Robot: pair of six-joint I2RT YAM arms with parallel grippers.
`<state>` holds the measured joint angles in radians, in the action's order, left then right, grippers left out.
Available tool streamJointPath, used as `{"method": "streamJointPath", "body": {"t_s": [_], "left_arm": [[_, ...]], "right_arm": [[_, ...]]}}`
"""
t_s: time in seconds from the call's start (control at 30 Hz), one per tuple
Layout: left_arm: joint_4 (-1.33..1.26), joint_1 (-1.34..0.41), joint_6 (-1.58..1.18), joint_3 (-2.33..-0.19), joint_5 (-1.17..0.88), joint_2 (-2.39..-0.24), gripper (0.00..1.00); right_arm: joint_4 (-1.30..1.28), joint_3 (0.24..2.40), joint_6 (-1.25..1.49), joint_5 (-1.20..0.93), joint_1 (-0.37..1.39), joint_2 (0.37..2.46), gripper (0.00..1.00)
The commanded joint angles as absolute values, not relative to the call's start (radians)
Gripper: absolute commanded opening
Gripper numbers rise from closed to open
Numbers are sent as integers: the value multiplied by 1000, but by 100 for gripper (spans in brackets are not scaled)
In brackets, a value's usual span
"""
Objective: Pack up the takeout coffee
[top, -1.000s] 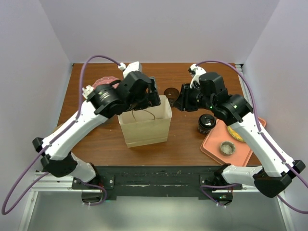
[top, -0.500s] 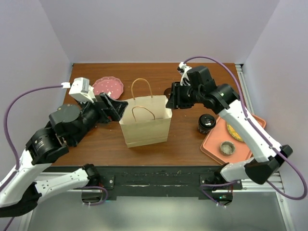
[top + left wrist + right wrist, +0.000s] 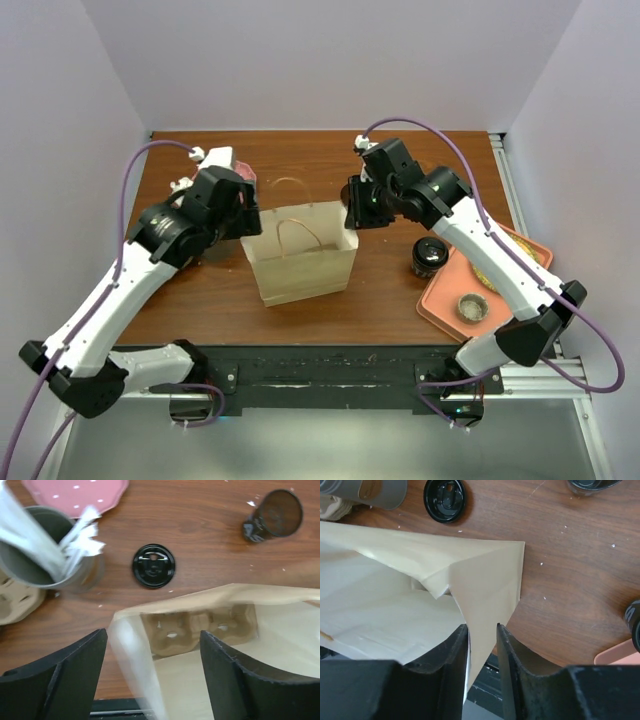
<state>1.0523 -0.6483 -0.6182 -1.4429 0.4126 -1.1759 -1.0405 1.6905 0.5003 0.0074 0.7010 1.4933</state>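
Observation:
The takeout coffee, a small dark cup with a black lid, stands right of the paper bag beside the tray. Only its edge shows in the right wrist view. My left gripper is open and empty over the bag's left rim. My right gripper is at the bag's right rim. Its jaws stand close together with the bag's folded corner between them. The bag stands upright and open, with a cardboard cup carrier inside.
A loose black lid, a grey cup of white utensils, a pink plate and an open dark cup lie behind the bag. An orange tray with a small container sits at the right.
My left arm moved left and its gripper now hangs over the bag's left rim. My right gripper shifted slightly left, staying at the bag's right rim.

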Motion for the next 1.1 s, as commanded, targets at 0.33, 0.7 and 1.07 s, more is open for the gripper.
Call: {"method": "streamJointPath", "body": {"t_s": [0.33,0.7,1.07], "left_arm": [[1169,-623,-566,-1465,272,-1146,55],[1075,-624,-627,-1428,17,-1160,0],[1167,-623,-572,-1583,117,-1244,64]], "right_arm": [[-1035,1730,563,106,750,1503,18],[-1071,1772,701,63,772,1427,0],[-1014,1643,764,193,775,1298,32]]}}
